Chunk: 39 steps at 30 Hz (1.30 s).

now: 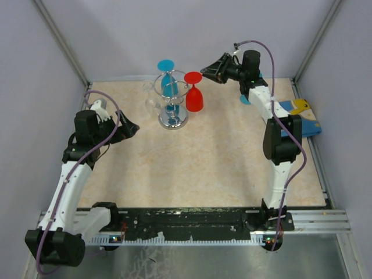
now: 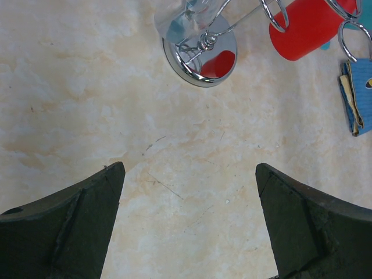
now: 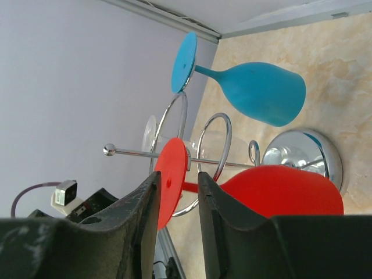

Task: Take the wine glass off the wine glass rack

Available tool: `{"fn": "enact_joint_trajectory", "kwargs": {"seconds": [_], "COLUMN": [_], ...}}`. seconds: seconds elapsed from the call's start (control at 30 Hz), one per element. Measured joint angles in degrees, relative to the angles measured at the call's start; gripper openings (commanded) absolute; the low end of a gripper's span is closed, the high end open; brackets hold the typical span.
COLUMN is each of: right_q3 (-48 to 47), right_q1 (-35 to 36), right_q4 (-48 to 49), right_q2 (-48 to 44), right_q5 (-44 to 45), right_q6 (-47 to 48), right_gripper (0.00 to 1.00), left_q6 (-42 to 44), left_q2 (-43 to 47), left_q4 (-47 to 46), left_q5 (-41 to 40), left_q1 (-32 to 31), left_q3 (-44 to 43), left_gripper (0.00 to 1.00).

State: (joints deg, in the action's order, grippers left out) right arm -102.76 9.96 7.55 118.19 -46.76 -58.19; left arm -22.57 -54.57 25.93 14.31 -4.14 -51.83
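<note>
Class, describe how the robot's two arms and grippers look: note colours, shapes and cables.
The left arm and right arm have white links with bulky black joint housings. A purple cable loops along each arm. The left gripper and right gripper are black, each with two wedge-shaped fingers that taper towards the tips.

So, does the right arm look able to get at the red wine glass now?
Probably yes: the right tool sits at the red wine glass, whose foot seems to be between its parted fingers; nothing blocks it.

Pale lilac walls (image 1: 186, 35) around a beige marbled tabletop (image 1: 203, 168), metal corner rails (image 1: 61, 42).
</note>
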Motion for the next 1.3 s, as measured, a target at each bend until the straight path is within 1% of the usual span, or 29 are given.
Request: {"fn": "enact_joint_trajectory", "kwargs": {"seconds": [0.3, 0.53, 0.87, 1.2, 1.27, 1.3], "right_q3": [-0.5, -2.03, -5.84, -10.82, -12.15, -12.85], "right_q1": [0.81, 2.4, 3.15, 3.96, 4.22, 4.33], "right_q4": [-1.66, -3.54, -7.52, -12.41, -14.03, -14.69], "right_q2": [0.0, 0.0, 0.61, 4.26, 4.61, 4.81], "right_q5": [-0.39, -0.57, -0.72, -0.48, -0.37, -0.24], "right_q6": [0.76, 2.43, 4.2, 6.38, 7.15, 7.34], "right_gripper": [0.32, 0.28, 0.28, 0.28, 0.27, 0.2], "left_q6": [-0.15, -0.15, -0.13, -0.13, -0.13, -0.13], "left_q2": [0.0, 0.13, 0.26, 0.37, 0.37, 0.37], "left_q4": [0.0, 0.0, -0.02, 0.0, 0.0, 0.0], "left_q5": [0.28, 0.28, 0.28, 0.24, 0.24, 0.24], "left_q1": [0.0, 0.0, 0.0, 0.0, 0.0, 0.0], "left_q3": [0.0, 0.0, 0.0, 0.02, 0.0, 0.0], "left_gripper": [1.0, 1.0, 1.0, 1.0, 1.0, 1.0]}}
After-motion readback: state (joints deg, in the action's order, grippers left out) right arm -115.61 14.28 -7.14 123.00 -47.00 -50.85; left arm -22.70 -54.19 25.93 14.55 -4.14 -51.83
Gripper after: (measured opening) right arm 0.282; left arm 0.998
